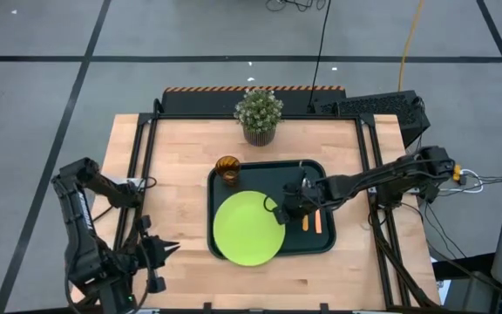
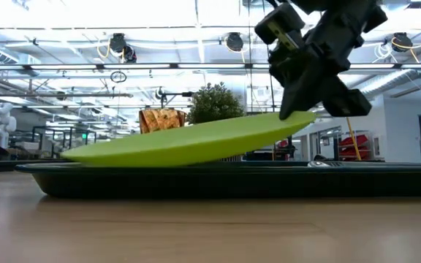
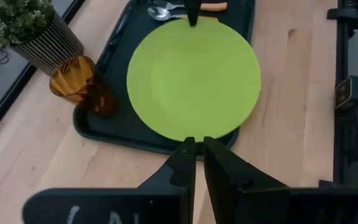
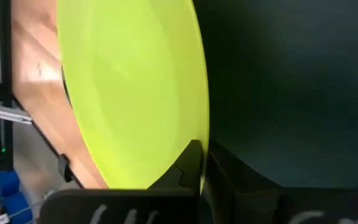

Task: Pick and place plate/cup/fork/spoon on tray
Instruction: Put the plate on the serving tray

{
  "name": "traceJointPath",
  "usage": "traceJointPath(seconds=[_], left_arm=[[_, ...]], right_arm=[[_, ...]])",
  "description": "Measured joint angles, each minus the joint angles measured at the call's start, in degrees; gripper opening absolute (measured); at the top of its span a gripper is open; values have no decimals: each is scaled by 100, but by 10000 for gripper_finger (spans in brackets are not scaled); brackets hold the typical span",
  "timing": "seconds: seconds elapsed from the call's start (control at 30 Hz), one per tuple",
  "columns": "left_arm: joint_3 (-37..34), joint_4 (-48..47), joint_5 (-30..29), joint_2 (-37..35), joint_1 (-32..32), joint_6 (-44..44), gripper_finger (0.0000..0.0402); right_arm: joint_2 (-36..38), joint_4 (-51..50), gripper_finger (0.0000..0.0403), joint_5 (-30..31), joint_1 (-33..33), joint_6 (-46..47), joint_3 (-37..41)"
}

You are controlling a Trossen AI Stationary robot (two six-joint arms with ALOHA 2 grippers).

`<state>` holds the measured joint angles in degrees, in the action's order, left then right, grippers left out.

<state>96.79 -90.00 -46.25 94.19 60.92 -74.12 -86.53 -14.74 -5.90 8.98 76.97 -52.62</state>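
Bench [image 1: 181, 157] of pale wood carries everything. Largest on it is the tray [image 1: 321, 166], sitting about in the middle. Next comes the plate [image 1: 244, 228], lying in the tray's left part with its near edge out over the rim; the low view shows it tilted, right edge raised, left edge down on the rim. That raised edge is pinched by the right gripper [image 1: 279, 209], fingers clenched on the plate. Left gripper [image 1: 166, 249] waits above the bench's near-left corner, its fingers almost together, holding nothing. A potted plant [image 1: 259, 115] stands at the far edge. Cup [image 1: 227, 169] stands on the tray's far-left corner. Fork [image 1: 318, 220] and spoon [image 1: 306, 219] lie right of the plate.
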Motion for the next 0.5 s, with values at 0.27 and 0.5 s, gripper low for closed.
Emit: traceJointPath(seconds=[0.27, 0.5], left_arm=[[-416, 0, -32, -7, 3, -144, 35], [-675, -4, -30, -9, 3, -317, 35]], right_arm=[[1056, -309, 0, 608, -116, 326, 869], [1666, 956, 0, 900, -140, 792, 2079]])
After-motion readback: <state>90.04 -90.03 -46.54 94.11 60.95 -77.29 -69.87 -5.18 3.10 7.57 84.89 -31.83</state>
